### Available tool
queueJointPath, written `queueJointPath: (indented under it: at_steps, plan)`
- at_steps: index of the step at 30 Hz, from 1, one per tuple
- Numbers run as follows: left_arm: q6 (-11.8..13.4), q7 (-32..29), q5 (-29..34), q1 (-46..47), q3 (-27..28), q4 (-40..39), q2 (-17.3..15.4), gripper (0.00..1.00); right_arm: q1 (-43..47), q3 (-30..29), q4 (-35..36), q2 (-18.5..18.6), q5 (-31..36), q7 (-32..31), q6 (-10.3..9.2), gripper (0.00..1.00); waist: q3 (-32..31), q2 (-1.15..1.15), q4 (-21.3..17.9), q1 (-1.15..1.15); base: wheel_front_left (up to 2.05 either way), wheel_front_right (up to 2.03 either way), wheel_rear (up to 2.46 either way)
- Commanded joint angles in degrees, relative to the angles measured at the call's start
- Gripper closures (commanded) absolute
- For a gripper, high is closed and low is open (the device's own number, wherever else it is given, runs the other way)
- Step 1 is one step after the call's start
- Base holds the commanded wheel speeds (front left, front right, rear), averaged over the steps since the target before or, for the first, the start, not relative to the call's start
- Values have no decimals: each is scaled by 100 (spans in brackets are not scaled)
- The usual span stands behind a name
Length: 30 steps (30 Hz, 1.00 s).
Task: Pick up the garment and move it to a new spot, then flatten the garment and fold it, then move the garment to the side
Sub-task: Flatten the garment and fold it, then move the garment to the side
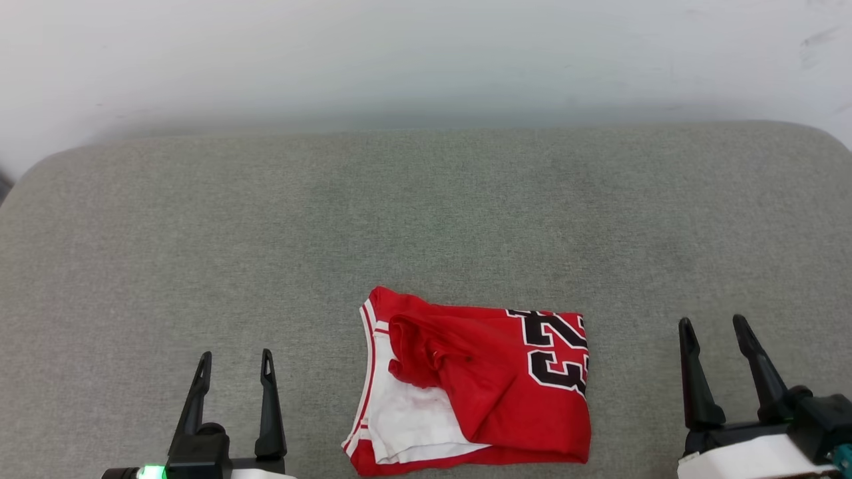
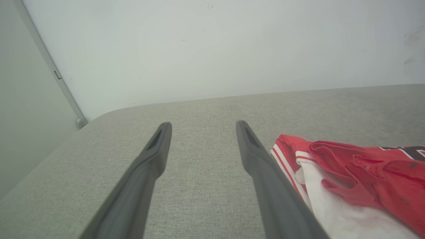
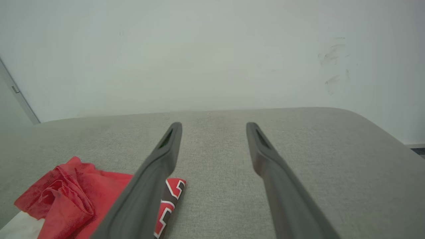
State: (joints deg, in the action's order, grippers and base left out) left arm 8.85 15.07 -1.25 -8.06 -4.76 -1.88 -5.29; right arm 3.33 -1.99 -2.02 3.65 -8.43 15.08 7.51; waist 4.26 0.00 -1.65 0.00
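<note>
Two pincers I see spread and empty: left gripper (image 1: 237, 354) and right gripper (image 1: 713, 321), each apart from the folded garment (image 1: 479, 386) on the grey cushion (image 1: 426, 219).

The jersey (image 1: 492, 392) was red, with a white sleeve panel trimmed in thin red-and-white stripes and a black "23" outlined in white. The padded surface (image 1: 200, 233) was a flecked light grey weave. The wall (image 1: 426, 60) was off-white with faint dark scuffs. The left pincer (image 1: 236, 354) and right pincer (image 1: 711, 321) were matte black, and a green light (image 1: 152, 472) glowed at the left one's base.
</note>
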Motion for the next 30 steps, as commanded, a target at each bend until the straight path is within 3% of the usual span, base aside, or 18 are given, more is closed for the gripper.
queueJointPath:
  at_steps: [1,6,12,19,22,24,30]
  plan:
    - [-20,12,-4,-48,3,-1,4,0,108,-9,49,-33,-2,9,-5,0,-15,0,30,0,0,0,0]
    - [-68,12,-14,-75,41,3,15,0,211,-24,87,-75,-11,9,-5,0,-49,0,46,0,0,0,0]
    - [-113,13,5,-10,65,18,25,0,-346,-155,431,-82,-9,9,-4,0,-21,0,79,0,0,0,0]
    - [-176,13,12,166,45,71,54,0,-1631,164,502,677,80,-196,-4,0,139,0,150,0,0,0,0]
    - [-211,13,14,246,37,101,71,0,-2194,554,373,1198,-68,-947,-5,0,211,0,196,0,0,0,0]
    - [-223,13,18,275,31,109,82,0,-2391,911,205,1493,-385,-1838,-5,0,246,0,211,0,0,0,0]
    - [-242,13,21,368,25,120,110,0,-2791,1584,-136,2425,-2436,-4571,-6,0,381,0,245,0,0,0,0]
